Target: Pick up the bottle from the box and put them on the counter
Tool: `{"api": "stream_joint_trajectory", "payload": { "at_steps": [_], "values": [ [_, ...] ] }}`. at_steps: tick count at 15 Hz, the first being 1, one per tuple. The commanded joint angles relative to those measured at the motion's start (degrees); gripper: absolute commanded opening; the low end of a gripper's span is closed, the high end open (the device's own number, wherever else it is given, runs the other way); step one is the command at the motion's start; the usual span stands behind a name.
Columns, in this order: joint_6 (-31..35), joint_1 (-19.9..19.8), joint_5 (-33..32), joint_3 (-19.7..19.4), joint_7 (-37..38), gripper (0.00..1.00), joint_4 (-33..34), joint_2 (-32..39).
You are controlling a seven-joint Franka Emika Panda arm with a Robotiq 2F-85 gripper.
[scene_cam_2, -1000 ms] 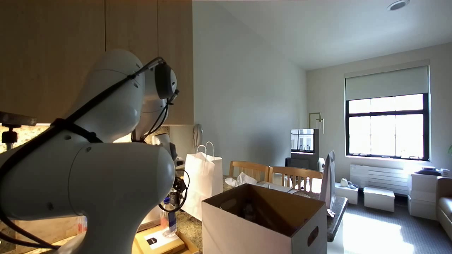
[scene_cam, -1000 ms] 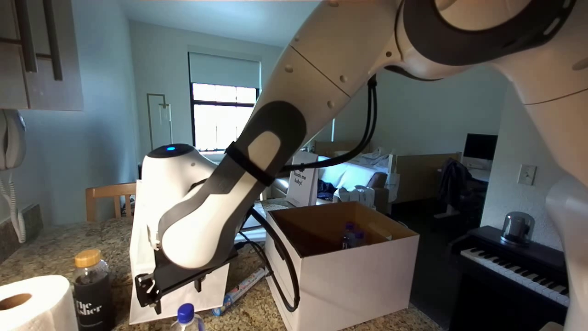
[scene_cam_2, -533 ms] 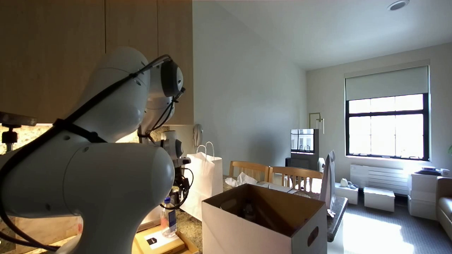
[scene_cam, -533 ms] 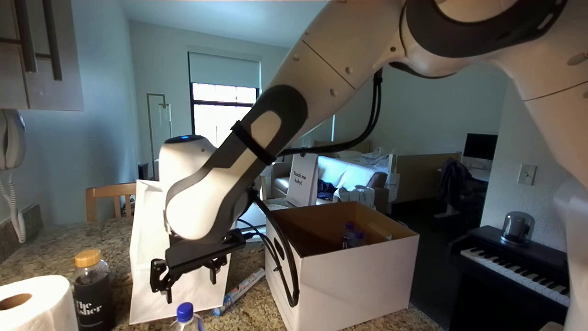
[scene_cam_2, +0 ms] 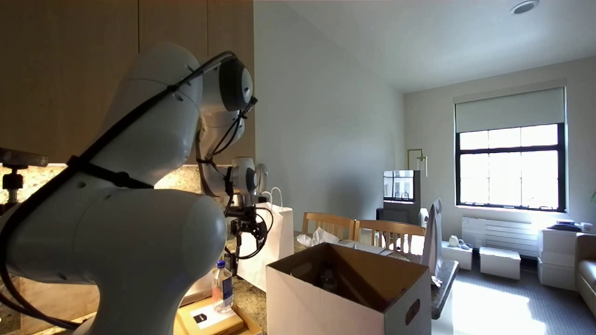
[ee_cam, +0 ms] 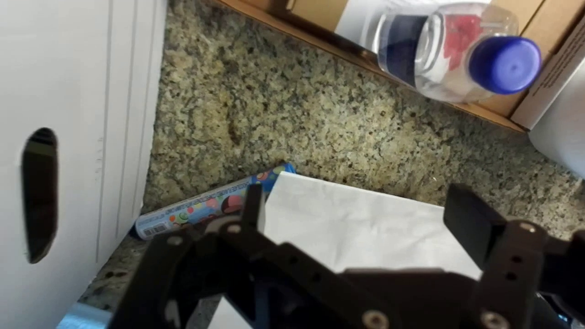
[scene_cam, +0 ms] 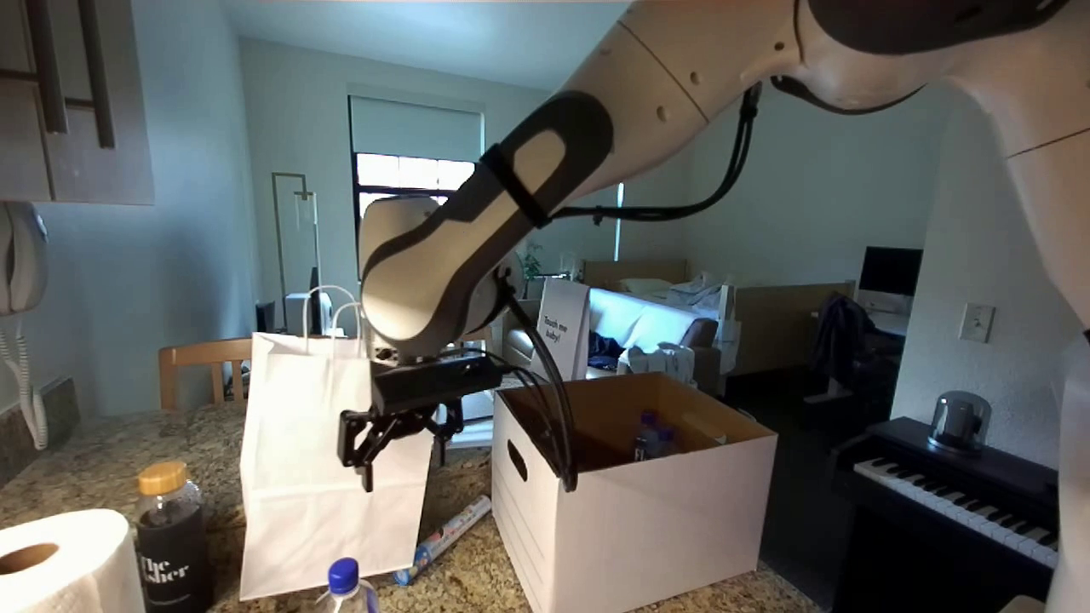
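Note:
My gripper [scene_cam: 405, 466] is open and empty, above the counter [scene_cam: 464, 575] between the white paper bag and the box [scene_cam: 664, 528]. In the wrist view the gripper [ee_cam: 361, 208] has its fingers wide apart, with the paper bag and a blue candy tube below them. A clear bottle with a blue cap [scene_cam_2: 222, 288] stands upright on a low cardboard tray; in the wrist view this bottle [ee_cam: 450, 55] is at the top right, apart from the gripper. More blue-capped bottles [scene_cam: 649, 438] show inside the open box; a dim bottle [scene_cam_2: 328, 279] shows there too. The box's lower inside is hidden.
The white paper bag [scene_cam: 298, 494] stands behind the gripper. A blue candy tube [scene_cam: 443, 541] lies between bag and box. A dark jar with a pale top [scene_cam: 173, 545] and a paper roll [scene_cam: 68, 562] stand at the left. The cardboard tray [scene_cam_2: 251, 325] lies beside the box.
My gripper has risen and moved toward the box, away from the bottle on the tray. It stays open. The bottles and the box have not moved.

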Motion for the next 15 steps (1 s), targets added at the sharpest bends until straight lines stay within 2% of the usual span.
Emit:
{"api": "stream_joint_trajectory", "payload": {
  "at_steps": [1, 5, 8, 9, 11, 15],
  "values": [
    [-7.4, -7.0, 3.8, 3.4, -9.4, 1.0, -7.0, -9.8],
    [-12.4, -12.9, 2.1, 2.4, -13.5, 1.0, -11.1, -19.2],
    [-12.7, -18.1, -0.7, 0.1, -14.7, 1.0, -11.9, -24.1],
    [-13.9, -20.2, 1.2, -0.8, -16.7, 1.0, -11.3, -24.8],
    [-13.1, -24.2, 0.9, -3.2, -17.3, 1.0, -10.7, -25.8],
    [-13.9, -30.3, -0.2, -7.1, -13.4, 1.0, -6.8, -22.7]
  ]
}}
